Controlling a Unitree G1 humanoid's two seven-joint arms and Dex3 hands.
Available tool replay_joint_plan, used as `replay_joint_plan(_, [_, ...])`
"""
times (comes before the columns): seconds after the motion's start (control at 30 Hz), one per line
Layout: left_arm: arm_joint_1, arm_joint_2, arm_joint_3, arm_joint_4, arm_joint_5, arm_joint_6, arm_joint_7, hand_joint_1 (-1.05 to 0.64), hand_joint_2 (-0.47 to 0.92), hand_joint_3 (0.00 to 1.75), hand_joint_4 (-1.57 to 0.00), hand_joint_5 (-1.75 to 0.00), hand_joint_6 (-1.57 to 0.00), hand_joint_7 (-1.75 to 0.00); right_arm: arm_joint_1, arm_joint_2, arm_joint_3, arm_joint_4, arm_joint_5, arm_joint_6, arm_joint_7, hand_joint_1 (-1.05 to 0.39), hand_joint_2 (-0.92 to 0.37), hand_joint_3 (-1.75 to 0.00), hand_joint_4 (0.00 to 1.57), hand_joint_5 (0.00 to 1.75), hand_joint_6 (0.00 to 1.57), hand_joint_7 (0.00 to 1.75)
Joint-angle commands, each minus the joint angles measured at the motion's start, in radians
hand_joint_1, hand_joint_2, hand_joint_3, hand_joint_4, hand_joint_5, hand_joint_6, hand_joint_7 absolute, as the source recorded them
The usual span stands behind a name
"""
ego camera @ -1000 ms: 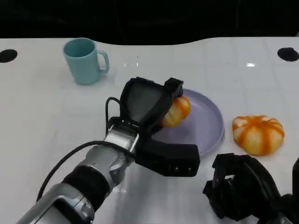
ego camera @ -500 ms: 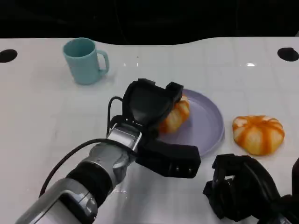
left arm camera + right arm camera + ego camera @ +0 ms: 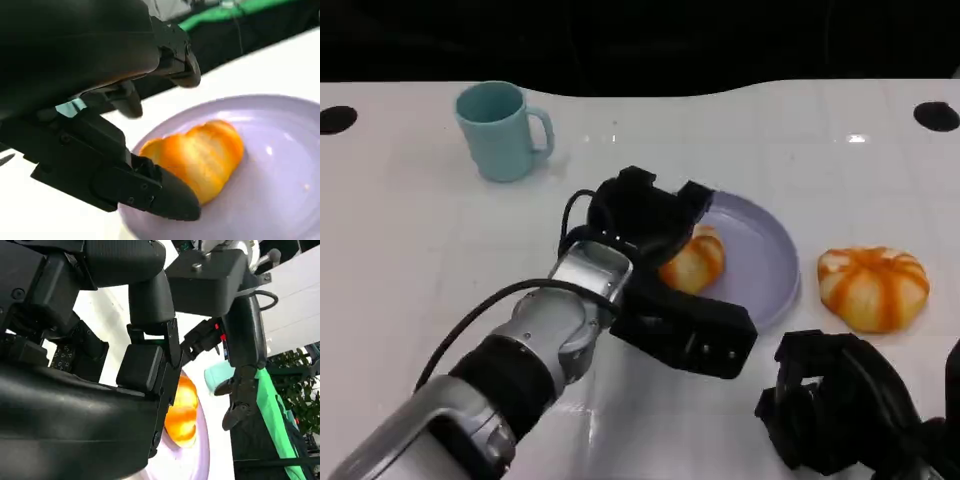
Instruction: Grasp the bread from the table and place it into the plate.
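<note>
An orange-striped bread roll (image 3: 695, 260) lies on the left part of the lilac plate (image 3: 765, 265). My left hand (image 3: 642, 222) hangs over the roll and the plate's left rim with its fingers spread. In the left wrist view the roll (image 3: 200, 155) rests on the plate (image 3: 280, 180); the upper fingers (image 3: 172, 47) stand clear of it and the thumb lies close beside it. A second, rounder bread (image 3: 873, 288) sits on the table right of the plate. My right hand (image 3: 835, 415) is low at the near right, fingers curled, holding nothing.
A teal cup (image 3: 502, 130) stands at the back left, well away from the plate. Black round holes mark the table's far corners (image 3: 937, 116). The white table (image 3: 420, 260) stretches out to the left of my arm.
My left hand has come down with the roll from above the plate. The roll now lies on the plate and the fingers have spread off it. The right hand has not moved.
</note>
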Motion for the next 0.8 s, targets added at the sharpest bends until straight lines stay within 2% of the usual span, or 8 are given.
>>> replay_joint_plan(0.03, [0.014, 0.041, 0.007, -0.088, -0.019, 0.004, -0.099, -1.05, 0.92, 0.25, 0.0, -0.67, 0.0, -0.27, 0.006, -0.013, -0.001, -0.008, -0.003, -0.005, -0.005, -1.05, -0.02, -1.49, 1.45, 1.45, 1.56, 0.98])
replay_joint_plan(0.2, [0.037, 0.071, 0.018, -0.181, -0.017, 0.015, -0.152, -1.05, 0.92, 0.28, 0.0, -0.69, 0.0, -0.28, 0.006, -0.012, -0.001, -0.005, -0.001, -0.013, 0.0, -1.05, -0.02, -1.5, 1.44, 1.45, 1.56, 0.98])
replay_joint_plan(0.37, [0.086, 0.116, 0.039, -0.285, -0.022, 0.001, -0.145, -1.05, 0.92, 0.24, -0.02, -0.81, 0.0, -0.37, 0.008, -0.011, 0.0, -0.018, -0.004, 0.003, -0.015, -1.05, -0.02, -1.49, 1.45, 1.45, 1.56, 0.99])
replay_joint_plan(0.5, [0.148, 0.152, 0.082, -0.352, -0.06, -0.059, -0.09, -1.05, 0.92, 0.13, -0.09, -0.89, -0.03, -0.47, 0.007, -0.014, 0.002, -0.02, -0.003, 0.01, -0.019, -1.05, -0.02, -1.49, 1.45, 1.46, 1.57, 1.0])
replay_joint_plan(0.8, [0.257, 0.21, 0.2, -0.475, -0.236, -0.175, -0.135, -0.92, 0.92, 0.14, -0.15, -0.92, -0.06, -0.57, 0.003, -0.015, 0.001, -0.02, 0.006, 0.017, -0.013, -1.05, -0.02, -1.47, 1.45, 1.47, 1.57, 1.0])
